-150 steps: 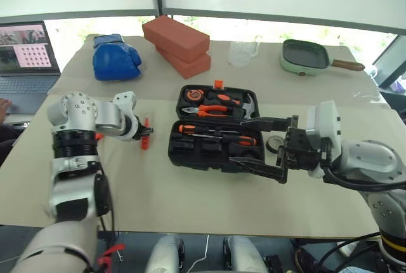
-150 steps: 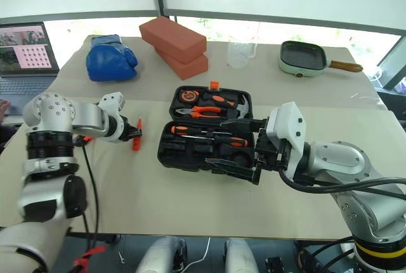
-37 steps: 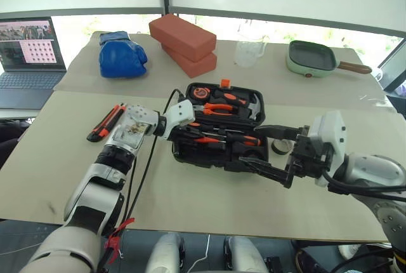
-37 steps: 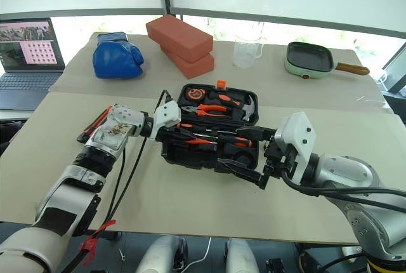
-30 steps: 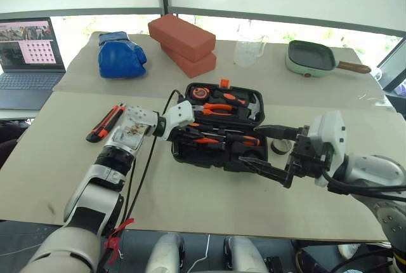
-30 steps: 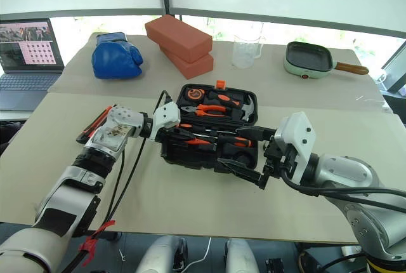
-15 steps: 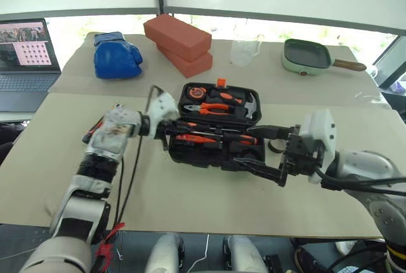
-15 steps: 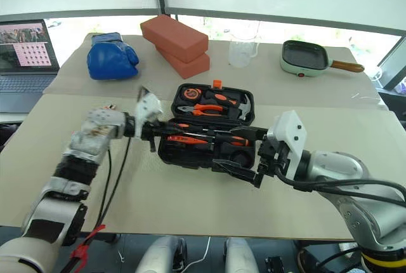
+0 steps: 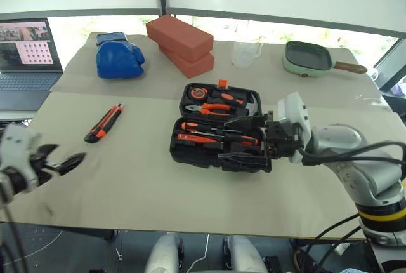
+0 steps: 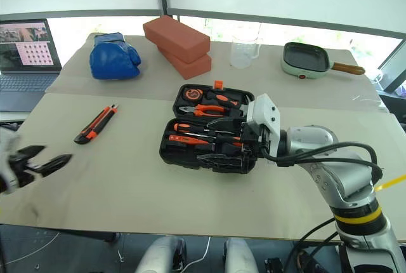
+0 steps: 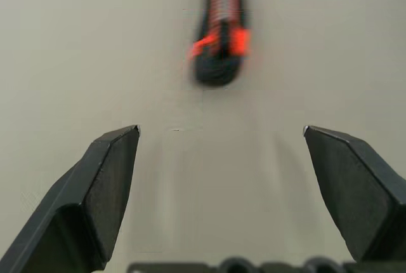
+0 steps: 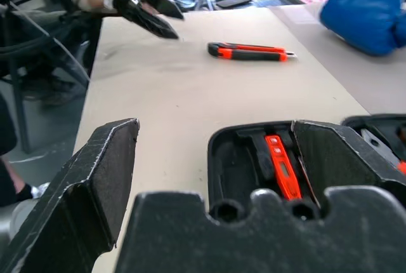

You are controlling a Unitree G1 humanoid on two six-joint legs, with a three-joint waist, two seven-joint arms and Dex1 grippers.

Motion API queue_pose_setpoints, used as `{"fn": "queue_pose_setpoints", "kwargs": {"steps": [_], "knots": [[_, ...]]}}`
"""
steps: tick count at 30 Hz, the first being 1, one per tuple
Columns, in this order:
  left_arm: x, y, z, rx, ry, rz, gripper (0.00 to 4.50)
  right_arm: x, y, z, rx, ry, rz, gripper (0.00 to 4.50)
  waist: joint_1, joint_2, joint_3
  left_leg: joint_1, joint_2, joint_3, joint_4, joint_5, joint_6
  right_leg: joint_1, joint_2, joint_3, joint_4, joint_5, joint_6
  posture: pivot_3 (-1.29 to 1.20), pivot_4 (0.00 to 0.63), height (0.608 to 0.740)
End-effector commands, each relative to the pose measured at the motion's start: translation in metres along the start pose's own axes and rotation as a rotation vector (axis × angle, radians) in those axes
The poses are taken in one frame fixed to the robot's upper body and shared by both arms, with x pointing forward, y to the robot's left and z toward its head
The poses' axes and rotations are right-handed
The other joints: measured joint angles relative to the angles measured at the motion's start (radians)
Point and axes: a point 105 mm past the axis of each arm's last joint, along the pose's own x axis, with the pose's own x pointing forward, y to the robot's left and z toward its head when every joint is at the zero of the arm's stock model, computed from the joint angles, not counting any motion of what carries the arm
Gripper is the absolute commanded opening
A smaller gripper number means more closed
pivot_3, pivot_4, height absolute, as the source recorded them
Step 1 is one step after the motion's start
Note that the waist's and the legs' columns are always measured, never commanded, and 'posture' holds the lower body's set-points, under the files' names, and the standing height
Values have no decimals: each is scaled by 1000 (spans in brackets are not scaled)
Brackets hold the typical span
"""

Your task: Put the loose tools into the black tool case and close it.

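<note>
The case (image 9: 219, 132) lies open mid-table, screwdrivers (image 9: 216, 127) in its near half. The right gripper (image 9: 244, 141) hangs over that half, fingers wide, gripping nothing; its wrist view looks straight into a recess with an orange tool. The knife (image 9: 104, 123) lies loose, well left of the case. The left gripper (image 9: 61, 162) sits at the table's near-left edge, fingers spread and empty; its wrist view has the knife's end just ahead.

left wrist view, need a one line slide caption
Open left hand poised over the table, its two black fingers spread and lined up with the orange-and-black utility knife lying ahead.
</note>
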Motion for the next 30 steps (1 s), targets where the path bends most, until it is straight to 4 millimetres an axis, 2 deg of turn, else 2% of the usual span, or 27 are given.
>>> {"fn": "queue_pose_setpoints", "kwargs": {"steps": [1, 6, 10, 16, 21, 25, 28, 30], "knots": [[-1, 5, 18, 61, -33, 5, 4468, 1, 3, 7, -50, -15, 30, 4500, 5, 0, 0, 0, 0, 0, 0, 0, 0, 0, 0, -1, 0, 0, 0, 0, 150, 738], [29, 9, 30, 147, 23, -49, 4468, 1, 6, 6, -37, -20, 20, 4500, 2, 0, -1, 0, 0, 0, -2, 1, -2, 1, 0, -1, 1, 1, -2, 0, 150, 738], [69, 3, 45, 171, 40, -128, 4468, -2, 13, 2, -27, -11, -8, 4500, -4, 0, -1, 0, 0, 2, -4, 1, -2, -1, 1, 0, 1, 1, -3, 0, 150, 738], [107, -1, 43, 193, 113, -179, 4468, -5, 17, -1, -24, -7, -75, 4500, -14, -1, -1, -2, 0, 6, -3, 2, -3, -1, 5, 0, 1, 1, -3, 0, 150, 738], [122, -5, 38, 177, 162, -207, 4468, -6, 20, -2, -23, -8, -110, 4500, -14, -1, -1, -3, 0, 9, -2, 2, -3, -2, 6, 0, 1, 1, -3, 0, 150, 738], [127, -7, 34, 131, 198, -232, 4468, -7, 21, -2, -29, -4, -132, 4500, -12, -2, -1, -3, 0, 9, -2, 2, -3, -1, 6, 0, 1, 1, -3, 0, 150, 738], [129, -5, 33, 116, 211, -231, 3749, -9, 20, -2, -36, -1, -146, 4500, -10, -2, -1, -2, 0, 8, -2, 2, -3, -1, 6, 0, 1, 1, -2, 0, 150, 738], [130, -5, 33, 99, 211, -235, 3030, -10, 19, -1, -40, 1, -151, 4500, -9, -2, -1, -2, 0, 8, -2, 2, -3, -1, 5, 0, 1, 1, -2, 0, 150, 738]]}}
